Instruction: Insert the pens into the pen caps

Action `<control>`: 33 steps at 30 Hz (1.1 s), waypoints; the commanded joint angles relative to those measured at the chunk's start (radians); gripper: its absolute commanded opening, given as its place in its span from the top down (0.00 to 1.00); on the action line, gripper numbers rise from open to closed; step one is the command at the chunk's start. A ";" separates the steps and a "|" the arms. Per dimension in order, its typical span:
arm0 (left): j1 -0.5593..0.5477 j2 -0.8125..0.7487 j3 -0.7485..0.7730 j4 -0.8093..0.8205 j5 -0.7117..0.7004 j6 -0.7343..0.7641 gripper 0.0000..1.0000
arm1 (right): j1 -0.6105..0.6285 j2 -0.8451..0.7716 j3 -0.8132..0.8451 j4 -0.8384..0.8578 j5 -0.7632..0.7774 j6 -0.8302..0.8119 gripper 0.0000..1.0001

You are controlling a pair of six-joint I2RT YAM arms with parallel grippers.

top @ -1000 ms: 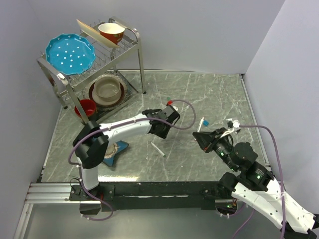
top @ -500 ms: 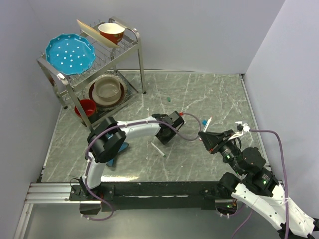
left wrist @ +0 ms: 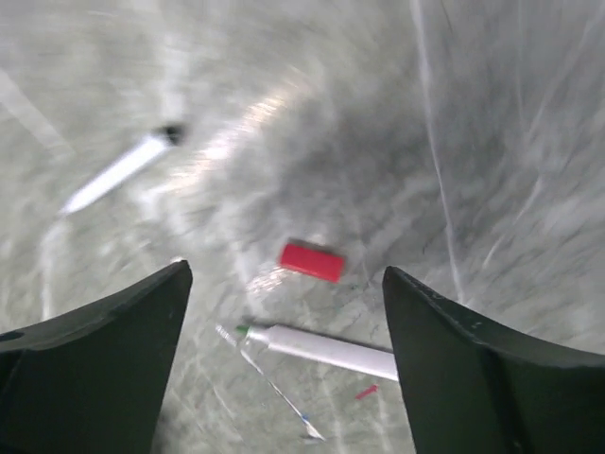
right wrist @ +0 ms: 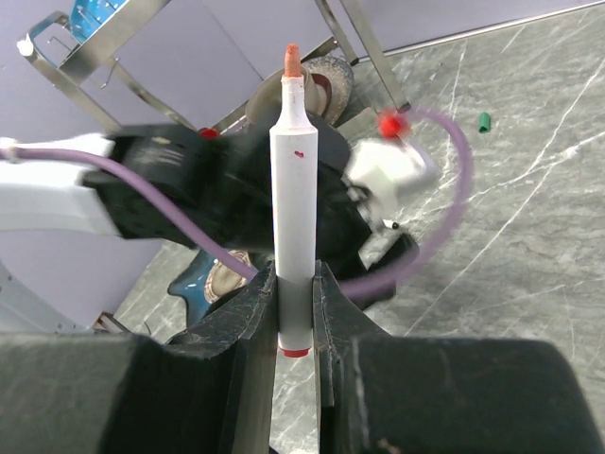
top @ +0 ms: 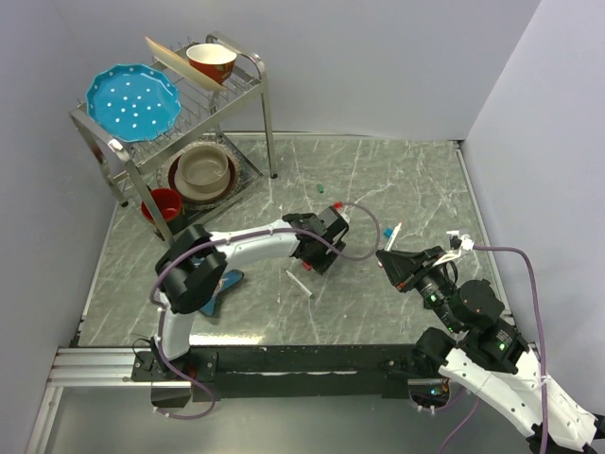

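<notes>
White pen [right wrist: 294, 189] in right pincer [right wrist: 295, 288], lengthwise, red tip outward

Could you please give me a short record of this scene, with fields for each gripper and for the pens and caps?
left gripper: open, empty, above the table
red cap: on the table, below the gap between the left fingers
pen with green tip: lying near the red cap, not touching it
pen with black tip: lying farther off
right gripper: shut on white pen, uncapped, reddish tip pointing away from the fingers
green cap: loose on the table
blue cap: loose, near the right gripper
</notes>
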 commanded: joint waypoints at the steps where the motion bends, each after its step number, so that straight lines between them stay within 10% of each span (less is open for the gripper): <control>1: 0.000 -0.158 0.047 0.032 -0.182 -0.241 0.14 | 0.005 -0.009 0.041 0.009 0.009 0.013 1.00; 8: 0.067 -0.277 0.070 -0.130 -0.173 -0.705 0.20 | 0.007 -0.011 0.032 0.011 0.010 0.019 1.00; 12: 0.074 -0.335 0.033 -0.287 -0.212 -1.138 0.39 | 0.007 0.001 0.029 0.009 0.013 0.026 1.00; 15: 0.075 -0.319 0.055 -0.382 -0.168 -1.308 0.33 | 0.005 -0.003 0.025 0.005 0.016 0.029 1.00; 33: 0.074 -0.143 0.079 -0.402 0.027 -1.622 0.43 | 0.005 -0.069 0.024 -0.066 0.059 0.012 1.00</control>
